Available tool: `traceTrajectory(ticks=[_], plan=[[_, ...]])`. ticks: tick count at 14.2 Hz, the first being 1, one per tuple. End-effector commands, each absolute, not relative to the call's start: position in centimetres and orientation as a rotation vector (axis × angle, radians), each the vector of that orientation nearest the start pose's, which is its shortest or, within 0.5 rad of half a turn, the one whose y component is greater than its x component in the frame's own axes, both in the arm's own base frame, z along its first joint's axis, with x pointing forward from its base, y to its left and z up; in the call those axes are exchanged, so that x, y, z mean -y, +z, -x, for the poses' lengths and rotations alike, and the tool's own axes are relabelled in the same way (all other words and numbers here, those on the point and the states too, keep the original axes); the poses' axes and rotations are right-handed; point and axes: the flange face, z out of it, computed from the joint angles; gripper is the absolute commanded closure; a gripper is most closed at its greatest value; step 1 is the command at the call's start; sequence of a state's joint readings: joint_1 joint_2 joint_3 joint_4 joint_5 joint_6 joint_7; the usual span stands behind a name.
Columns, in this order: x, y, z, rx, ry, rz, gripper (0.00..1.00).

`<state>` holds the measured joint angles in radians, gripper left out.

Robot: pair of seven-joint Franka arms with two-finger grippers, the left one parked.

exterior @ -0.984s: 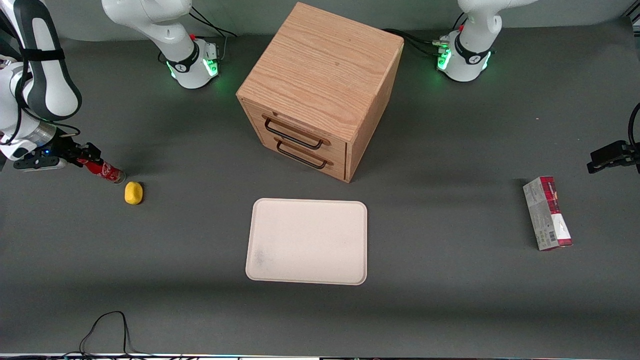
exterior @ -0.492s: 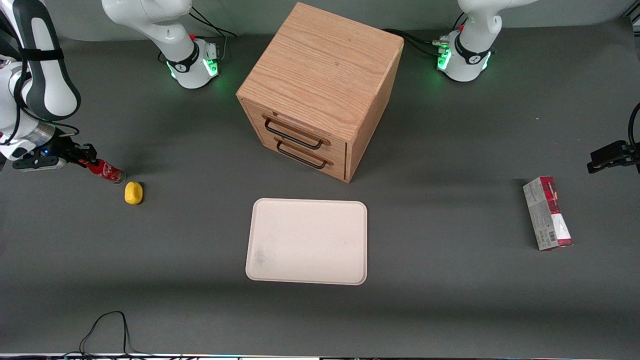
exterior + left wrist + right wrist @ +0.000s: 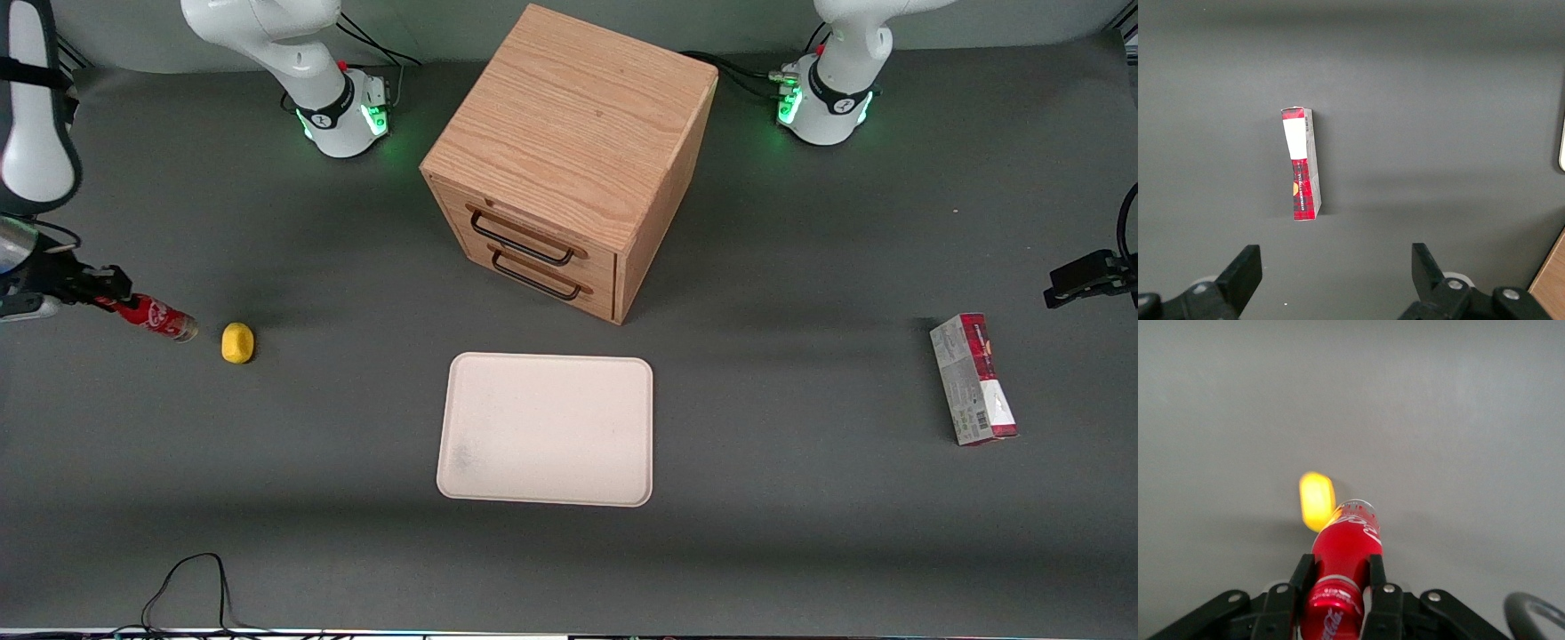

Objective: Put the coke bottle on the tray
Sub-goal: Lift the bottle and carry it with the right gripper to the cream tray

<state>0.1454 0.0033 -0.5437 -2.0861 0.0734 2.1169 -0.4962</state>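
Observation:
The coke bottle (image 3: 153, 317), slim and red with white script, hangs above the working arm's end of the table. My right gripper (image 3: 111, 298) is shut on its cap end. The right wrist view has the black fingers (image 3: 1305, 577) clamped on both sides of the coke bottle (image 3: 1347, 543), just past the red cap, with the gripper (image 3: 1340, 568) around the neck. The silvery base points down, clear of the yellow lump. The cream-white tray (image 3: 547, 430) lies flat mid-table, in front of the cabinet's drawers, well away from the bottle.
A yellow lemon-like lump (image 3: 237, 343) sits lower than the bottle's base, between it and the tray. A wooden two-drawer cabinet (image 3: 569, 160) stands farther from the camera than the tray. A red-and-grey carton (image 3: 973, 378) lies toward the parked arm's end. A black cable (image 3: 191, 578) loops at the table's near edge.
My gripper has carried the bottle farther toward the working arm's end of the table, away from the yellow lump, and the arm above it has shifted the same way.

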Motion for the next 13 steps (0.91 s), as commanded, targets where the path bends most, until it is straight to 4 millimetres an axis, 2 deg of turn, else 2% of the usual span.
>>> traceTrajectory(ticks=[1,4,5,8,11,13], plan=[[18.4,49.6,-55.1,0.044,-0.067,3.096,1.0],[13.5,56.2,-58.5,-0.003,-0.032,3.097,1.0],[12.0,58.3,-59.3,-0.015,-0.034,3.096,1.0],[5.6,63.6,-60.9,-0.061,-0.046,3.087,1.0],[0.4,67.2,-61.2,-0.033,-0.106,3.072,1.0],[-3.5,68.2,-61.1,-0.029,-0.126,3.074,1.0]])
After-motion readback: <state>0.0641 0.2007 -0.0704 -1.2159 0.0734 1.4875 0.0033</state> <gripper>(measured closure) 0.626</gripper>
